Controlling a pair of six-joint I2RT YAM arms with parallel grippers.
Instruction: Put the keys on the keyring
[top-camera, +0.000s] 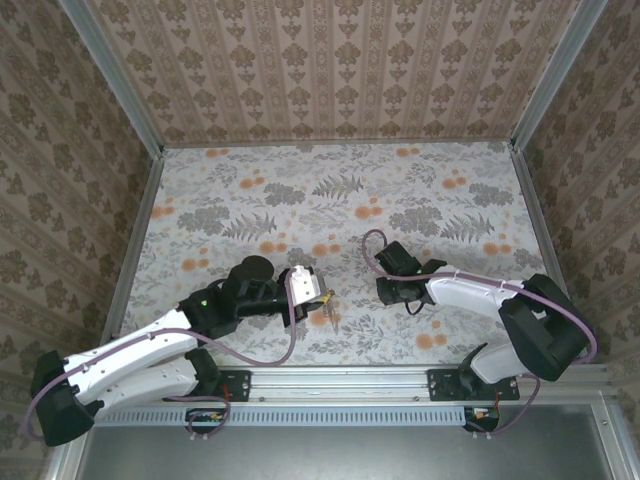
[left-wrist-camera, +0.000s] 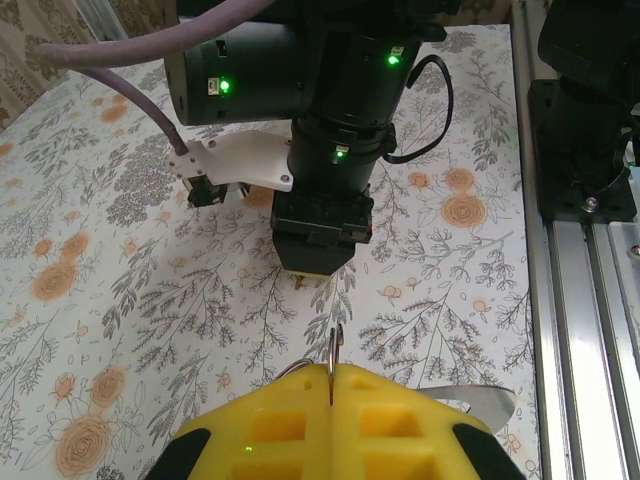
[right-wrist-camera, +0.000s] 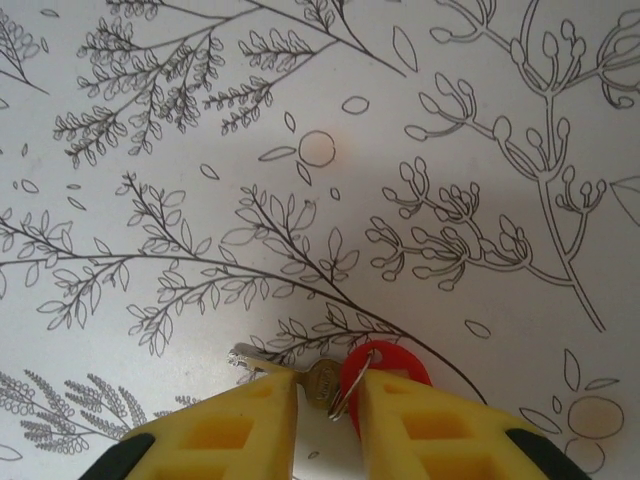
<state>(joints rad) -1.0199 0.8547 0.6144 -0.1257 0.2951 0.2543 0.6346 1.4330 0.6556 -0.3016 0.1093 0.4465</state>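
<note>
**Ring pinched left, right closing on key**

From above, your left end effector (top-camera: 322, 296) and right end effector (top-camera: 386, 290) were close together over the worktop (top-camera: 440, 190). Left wrist: pads clamped the keyring (left-wrist-camera: 335, 352) edge-on. Right wrist: pads were closing on the key (right-wrist-camera: 372, 368); align it carefully.

A table (top-camera: 250, 190) draped in a pale floral cloth (top-camera: 420, 200) of grey ferns and orange blossoms spreads across the centre of the frame, a silver metal rail (top-camera: 340, 378) running along its lower edge.
</note>
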